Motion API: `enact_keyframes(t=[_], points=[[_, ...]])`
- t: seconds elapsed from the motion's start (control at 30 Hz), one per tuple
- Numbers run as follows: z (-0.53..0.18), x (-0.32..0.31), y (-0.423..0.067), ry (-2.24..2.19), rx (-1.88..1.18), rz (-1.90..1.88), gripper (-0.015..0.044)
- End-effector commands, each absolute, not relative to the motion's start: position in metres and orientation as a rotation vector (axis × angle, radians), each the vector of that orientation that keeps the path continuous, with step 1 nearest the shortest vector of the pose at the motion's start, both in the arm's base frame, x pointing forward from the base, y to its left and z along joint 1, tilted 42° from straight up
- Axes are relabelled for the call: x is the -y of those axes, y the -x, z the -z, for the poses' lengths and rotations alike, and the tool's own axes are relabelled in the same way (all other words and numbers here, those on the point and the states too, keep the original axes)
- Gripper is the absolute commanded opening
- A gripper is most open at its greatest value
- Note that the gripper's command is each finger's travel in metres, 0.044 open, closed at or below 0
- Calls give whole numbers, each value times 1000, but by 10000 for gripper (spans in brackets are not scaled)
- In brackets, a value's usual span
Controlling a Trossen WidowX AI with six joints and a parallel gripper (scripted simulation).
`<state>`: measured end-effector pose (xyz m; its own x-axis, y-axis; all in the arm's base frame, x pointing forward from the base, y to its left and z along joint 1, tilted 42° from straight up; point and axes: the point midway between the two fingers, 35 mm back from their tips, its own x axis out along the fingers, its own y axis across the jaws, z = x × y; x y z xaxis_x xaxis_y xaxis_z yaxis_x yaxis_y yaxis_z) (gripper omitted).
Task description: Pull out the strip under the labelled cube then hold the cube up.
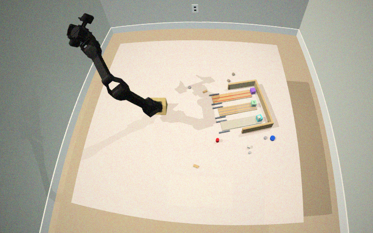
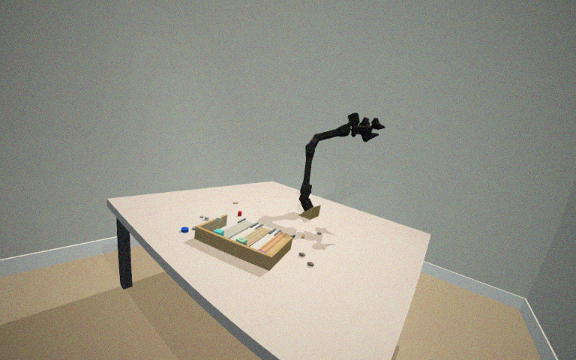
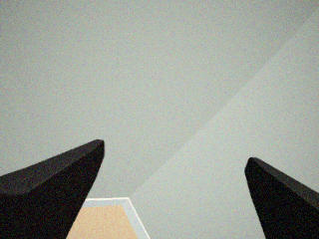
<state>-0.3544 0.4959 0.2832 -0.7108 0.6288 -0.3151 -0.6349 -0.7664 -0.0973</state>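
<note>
My gripper (image 2: 380, 130) (image 3: 176, 156) is open and empty, raised high and turned away from the strips. A green cube (image 1: 253, 103) (image 2: 241, 241) with a small dark mark on top rests on the far end of the middle tan, grey-lined strip (image 1: 236, 110). A cyan cube (image 1: 259, 118) (image 2: 219, 232) with a pale patch on top rests on the pale grey-green strip (image 1: 239, 123). A purple cube (image 1: 252, 91), with no mark visible, rests on the red-lined strip (image 1: 231, 96). Writing on the cubes is too small to read.
A wooden wall (image 1: 265, 102) (image 2: 233, 248) encloses the cube end of the strips on three sides. Short dark rails (image 1: 217, 107) flank their open ends. A red cylinder (image 1: 217, 140) (image 2: 239, 213), a blue disc (image 1: 272, 138) (image 2: 184, 229) and several small pebbles and blocks lie around.
</note>
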Motion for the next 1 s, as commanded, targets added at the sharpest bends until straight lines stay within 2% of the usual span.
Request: enact_keyframes(t=[0.0, 0.17, 0.5, 0.73, 0.97], points=[[-273, -521, 290, 451, -89, -2222, 400], [-260, -537, 231, 465, -146, -2059, 400], [-227, -547, 64, 524, -253, -1607, 400], [-205, -519, -50, 558, -322, -1283, 400], [-185, -463, -152, 585, -387, -956, 400]])
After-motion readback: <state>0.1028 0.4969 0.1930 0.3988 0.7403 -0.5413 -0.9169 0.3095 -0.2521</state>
